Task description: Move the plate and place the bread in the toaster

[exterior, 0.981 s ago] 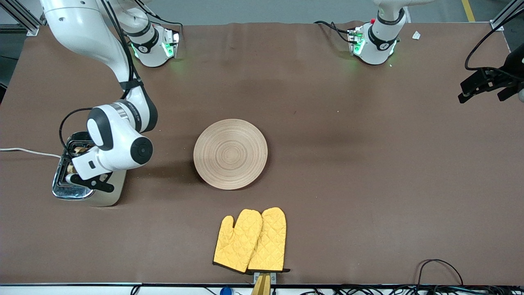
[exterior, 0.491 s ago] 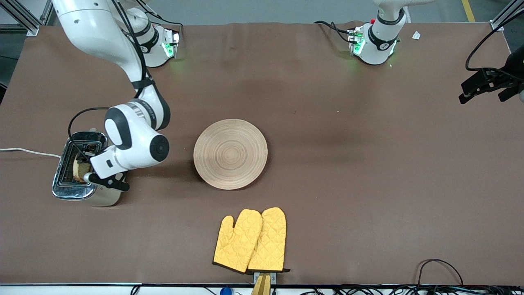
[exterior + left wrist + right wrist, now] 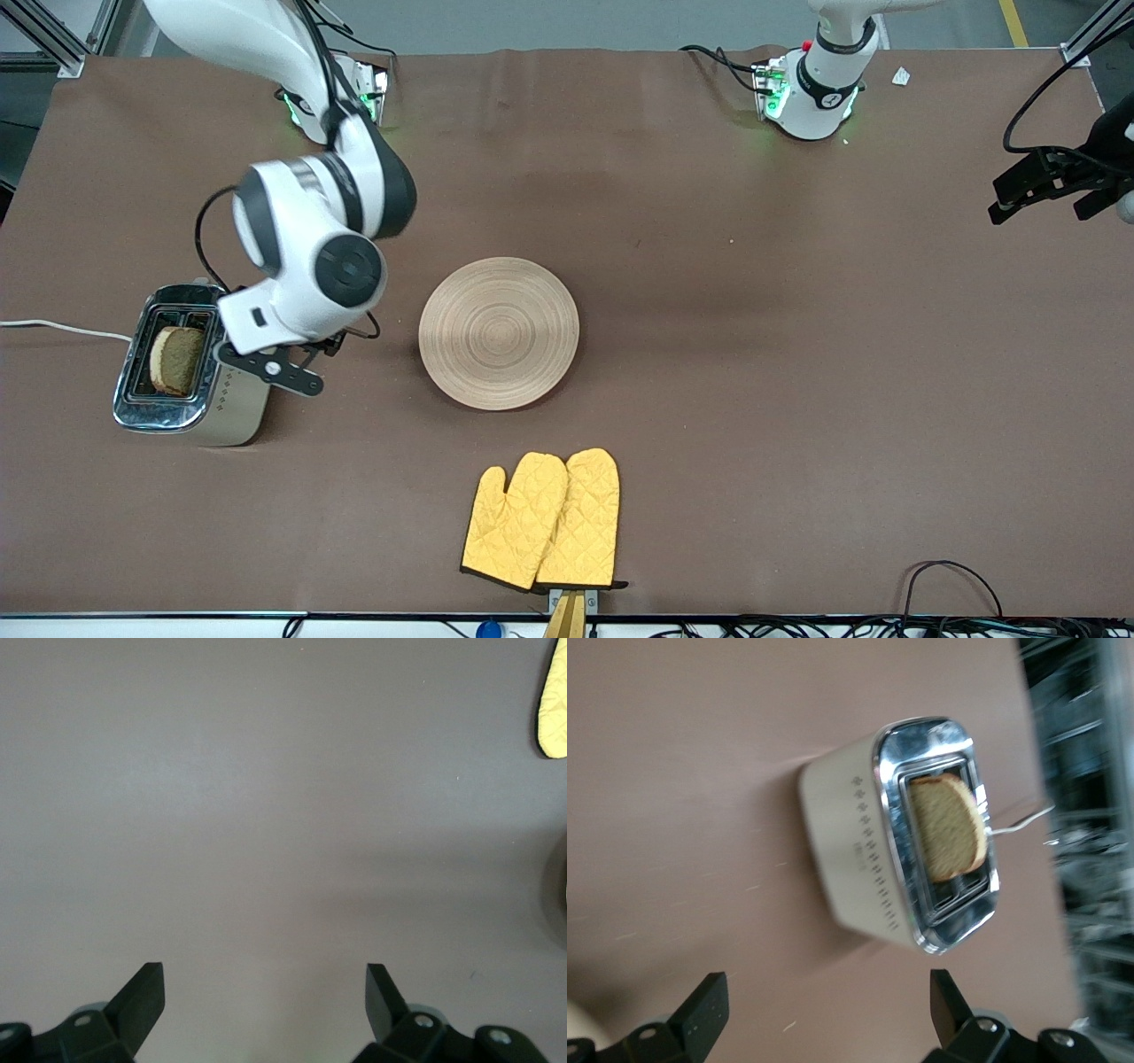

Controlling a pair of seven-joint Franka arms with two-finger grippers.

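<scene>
The single slice of brown speckled bread (image 3: 176, 360) with its darker crust now sits in a slot of the beige boxy toaster (image 3: 190, 377) with the shiny chrome top, its upper edge showing above the slot and nothing gripping it. A second ago the right gripper (image 3: 270, 367) was down on the toaster's top, its fingers closed on the slice. Now it has lifted clear and pulled away toward the middle of the table — it hangs over the toaster's diamond-patterned side and the brown tabletop (image 3: 797, 372) just beside it, fingers spread wide and empty. The right wrist view shows both fingertips (image 3: 709, 1001) well apart, with the toaster and its bread below them.

The round, shallow, light wooden plate (image 3: 499, 332) with concentric ring grooves has not moved; it lies flat near the table's middle, bare, well apart from the toaster. The pair of yellow quilted oven mitts (image 3: 544, 520) also lies as before, nearer the front camera than the plate.

The left gripper (image 3: 1050, 184) waits over the left arm's end of the table — much as it was a second ago, its fingers spread wide and holding nothing. The toaster's white cord (image 3: 62, 329) runs off the table's edge at the right arm's end.
</scene>
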